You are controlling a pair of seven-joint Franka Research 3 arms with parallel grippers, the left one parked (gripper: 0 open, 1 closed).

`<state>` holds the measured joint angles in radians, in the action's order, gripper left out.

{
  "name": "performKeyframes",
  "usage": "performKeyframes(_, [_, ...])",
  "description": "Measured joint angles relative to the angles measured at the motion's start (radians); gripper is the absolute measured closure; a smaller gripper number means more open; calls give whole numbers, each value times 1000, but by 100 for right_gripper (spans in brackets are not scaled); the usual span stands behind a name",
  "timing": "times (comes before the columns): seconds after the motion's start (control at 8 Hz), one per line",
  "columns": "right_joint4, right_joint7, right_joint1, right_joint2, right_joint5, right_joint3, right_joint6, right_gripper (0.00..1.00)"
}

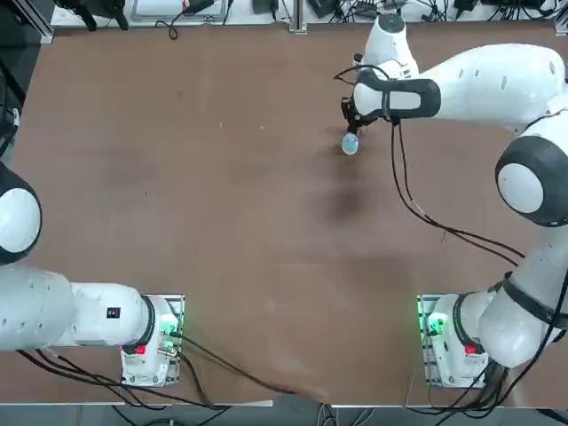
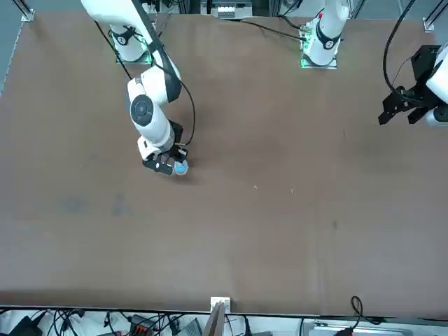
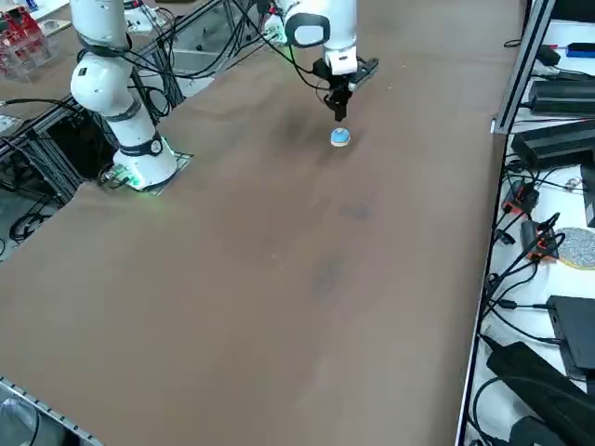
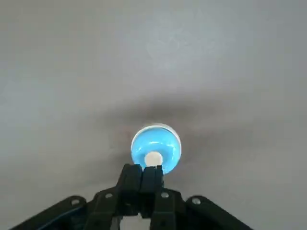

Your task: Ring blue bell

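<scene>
Wrist view: right gripper (image 4: 143, 178) fingers pressed together, empty, above blue bell (image 4: 156, 147) | you should centre over the button (image 4: 153, 158), press straight down.

No readable text, labels, brands or numbers showing anywhere: nothing legible on worktop (image 1: 222, 222), arms, or surrounding gear.

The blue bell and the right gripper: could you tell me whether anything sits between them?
Nothing does. In the right side view the right gripper, fingers shut, hangs just above the blue bell, with only a small empty gap between them.
</scene>
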<state>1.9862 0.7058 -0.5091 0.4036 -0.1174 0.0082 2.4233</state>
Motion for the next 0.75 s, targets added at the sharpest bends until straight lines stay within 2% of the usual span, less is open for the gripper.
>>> performKeyframes(0.25, [30,0,-1,0,1,0,40,99])
performKeyframes(0.75, [31,0,-2,0,1,0,44,99])
